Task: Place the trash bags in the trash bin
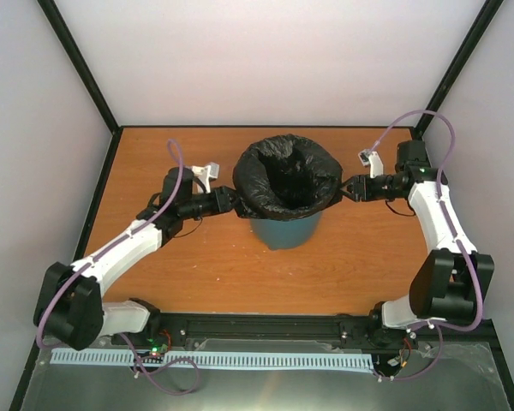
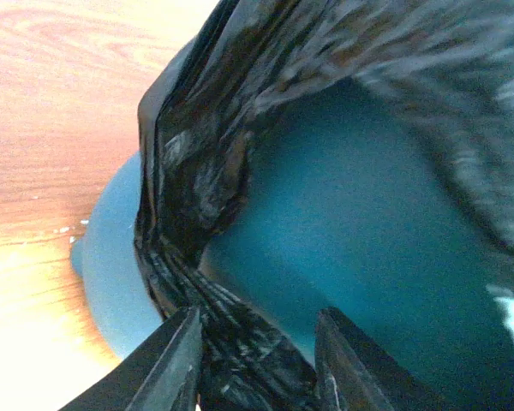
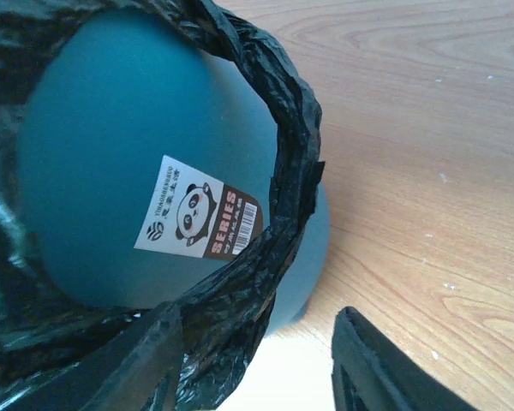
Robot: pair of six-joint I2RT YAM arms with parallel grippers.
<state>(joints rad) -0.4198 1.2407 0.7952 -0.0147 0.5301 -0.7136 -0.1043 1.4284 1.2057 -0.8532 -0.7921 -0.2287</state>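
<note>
Two pairs of fingers sit at opposite sides of the bin's mouth. The left gripper [image 2: 257,330] has its fingers closing around a bunched fold of the trash bag [image 2: 197,180], with black film filling the gap between them. The right gripper [image 3: 259,330] is spread, bare table showing in the gap. The bag's rolled hem only lies against one finger (the one on the bin's side), so nothing is held there. Between the two, the bag is down inside the trash bin [image 1: 283,229], its mouth turned out over the rim like a collar, with teal wall and a panda label [image 3: 201,212] bare beneath the hem. The bin stands upright in the middle of the table [image 1: 197,274], squarely between the arms, neither noticeably nearer. To my eye the job is nearly done, and what matters next is on the right. There the hem runs along the rim against the bin-side finger, within reach of the spread fingers as they close.
</note>
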